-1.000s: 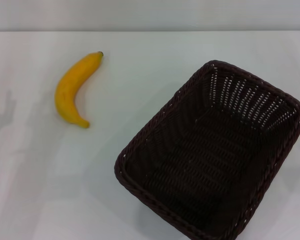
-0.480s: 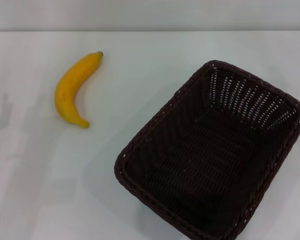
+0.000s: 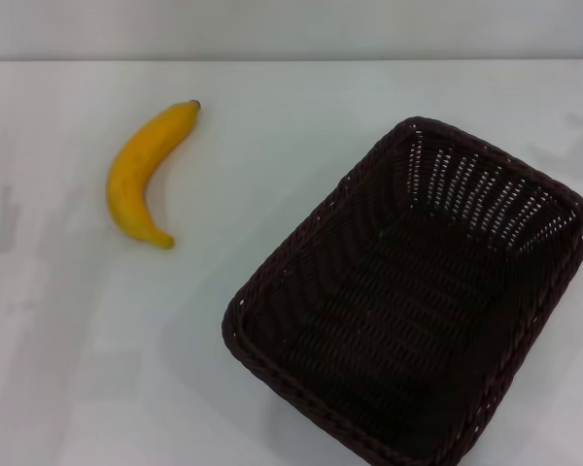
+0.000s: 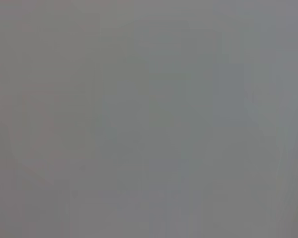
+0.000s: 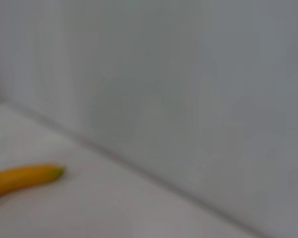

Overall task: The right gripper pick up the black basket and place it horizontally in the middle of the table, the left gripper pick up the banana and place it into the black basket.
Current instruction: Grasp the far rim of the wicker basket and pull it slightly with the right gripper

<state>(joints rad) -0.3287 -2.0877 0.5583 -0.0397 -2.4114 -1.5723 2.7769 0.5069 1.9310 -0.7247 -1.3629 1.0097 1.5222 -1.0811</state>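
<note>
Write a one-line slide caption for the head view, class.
A yellow banana lies on the white table, apart from an empty black basket sitting askew to its right; neither hand is in view.

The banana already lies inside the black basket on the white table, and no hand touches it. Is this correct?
Not quite: the head view shows the banana on the table, left of the empty black basket, apart from it. No hand touches it.

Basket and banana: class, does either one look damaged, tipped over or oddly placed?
Nothing looks damaged. The black basket sits upright but skewed on the table, toward the right; the banana lies apart, outside it.
</note>
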